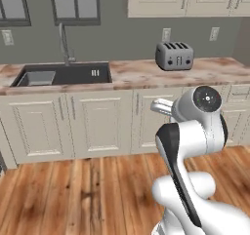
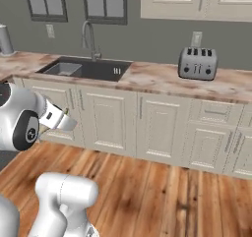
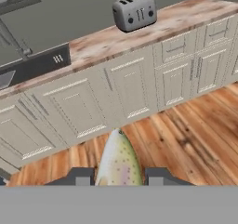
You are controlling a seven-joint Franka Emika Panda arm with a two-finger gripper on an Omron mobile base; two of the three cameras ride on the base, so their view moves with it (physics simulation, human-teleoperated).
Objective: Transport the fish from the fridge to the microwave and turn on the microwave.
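The fish (image 3: 119, 159) is seen in the hand view between the 2 dark fingertips, its pale speckled body rising from the bottom of that view to a narrow end that points away from the hand. Its long axis runs straight out along the gripper (image 3: 119, 176), so the free end leads and the held end sits between the jaws. The jaws are closed nearly all the way onto the fish's flanks, 1 finger pad (image 3: 80, 176) on each side, and the fish is carried clear of the wooden floor (image 3: 195, 125).

Beyond the fish's tip, a run of cream base cabinets (image 3: 125, 93) is faced across the floor, topped by a marbled counter (image 3: 139, 37). A 4-slot grey toaster (image 3: 135, 11) stands on the counter, and a dark sink (image 1: 63, 74) with a tall faucet (image 1: 63, 41) is set into it further along. In the base views the white arm (image 1: 193, 131) is folded low in front of these cabinets.

Neither the microwave nor the fridge can be made out here. It is judged that the carry is under way and that the base must be turned or driven before the fish's leading end can be lined up with the microwave opening.
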